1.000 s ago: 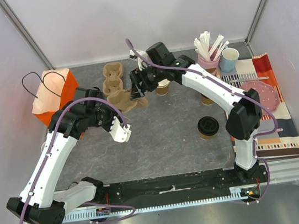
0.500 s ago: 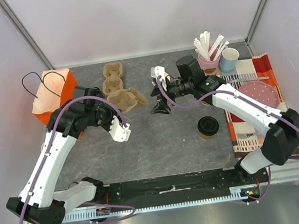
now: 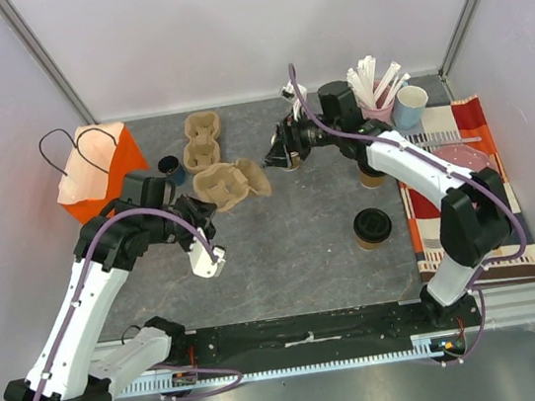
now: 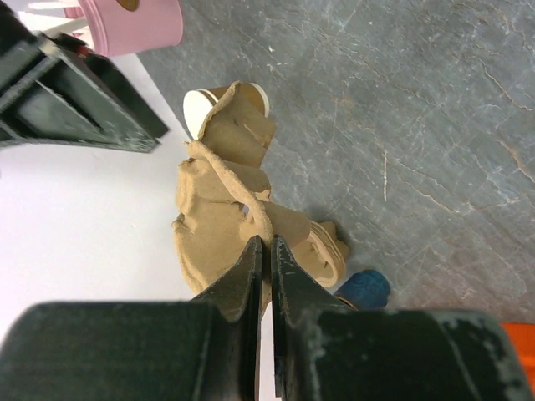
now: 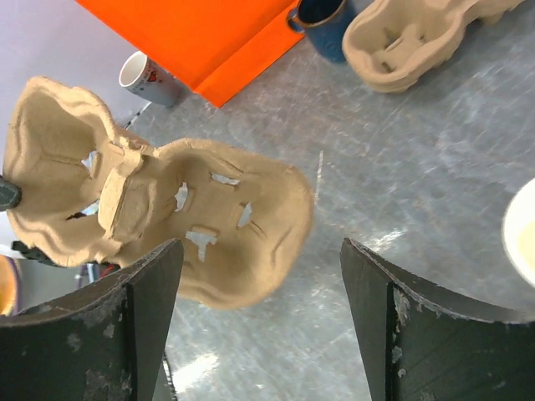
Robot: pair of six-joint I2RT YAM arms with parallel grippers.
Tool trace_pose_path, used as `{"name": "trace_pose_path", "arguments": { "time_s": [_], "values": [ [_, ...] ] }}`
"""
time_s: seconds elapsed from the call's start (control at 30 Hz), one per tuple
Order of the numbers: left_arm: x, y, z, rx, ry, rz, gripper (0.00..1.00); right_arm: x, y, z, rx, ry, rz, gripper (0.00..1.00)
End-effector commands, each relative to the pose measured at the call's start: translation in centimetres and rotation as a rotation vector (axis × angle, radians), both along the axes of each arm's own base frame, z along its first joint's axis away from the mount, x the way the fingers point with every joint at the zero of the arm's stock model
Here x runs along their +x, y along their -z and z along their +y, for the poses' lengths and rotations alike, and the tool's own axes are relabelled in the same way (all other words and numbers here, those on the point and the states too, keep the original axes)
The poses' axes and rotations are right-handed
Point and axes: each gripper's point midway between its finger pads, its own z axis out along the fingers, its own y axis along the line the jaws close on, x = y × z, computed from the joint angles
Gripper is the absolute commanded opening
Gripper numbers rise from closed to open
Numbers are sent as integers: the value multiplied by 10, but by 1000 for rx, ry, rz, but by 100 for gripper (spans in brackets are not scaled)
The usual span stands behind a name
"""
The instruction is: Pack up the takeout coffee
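Grey counter, walled by pale panels, carries three kraft cups, and none has been packed. The lidded cup (image 3: pixel 372 227) stands toward the right front, well apart from the rest. The open cup (image 3: pixel 291 162) (cream inside, no lid on it) stands at the back middle. Left to be done, it is judged: lidding that cup, seating all three in a carrier, and loading the bag (image 3: pixel 113 152).

All three cups are upright with mouths up, so each long axis is vertical.

Just beside the open cup, the right jaws are spread wide with nothing between them. The carrier (image 3: pixel 230 183) is found to the left of them, its length running roughly left to right and its wells empty. Its left rim is pinched by the left jaws, which are closed tight on it. It is lifted off the counter.
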Motion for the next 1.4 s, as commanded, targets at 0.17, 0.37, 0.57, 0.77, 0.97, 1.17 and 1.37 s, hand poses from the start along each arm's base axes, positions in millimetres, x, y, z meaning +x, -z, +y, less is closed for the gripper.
{"name": "trace_pose_path", "arguments": {
  "time_s": [0.17,0.37,0.57,0.77,0.97,1.17,1.37],
  "values": [
    [1,-19,-15,-19,133,-141,2,-9,31,43,25,24,203,85],
    [-1,-15,-13,-4,134,-145,2,-3,39,40,-11,50,212,85],
    [-1,-15,-15,-2,144,-148,2,-10,57,45,-20,10,307,74],
    [-1,-11,-13,2,133,-136,2,-14,54,45,-9,-11,329,40],
    [-1,-7,-12,6,122,-124,2,-5,54,32,-7,34,351,27],
    [-8,28,-7,33,104,-35,2,4,47,17,-88,89,301,22],
    [-3,63,-5,69,99,-26,24,4,64,6,-183,146,345,14]
  ]
}}
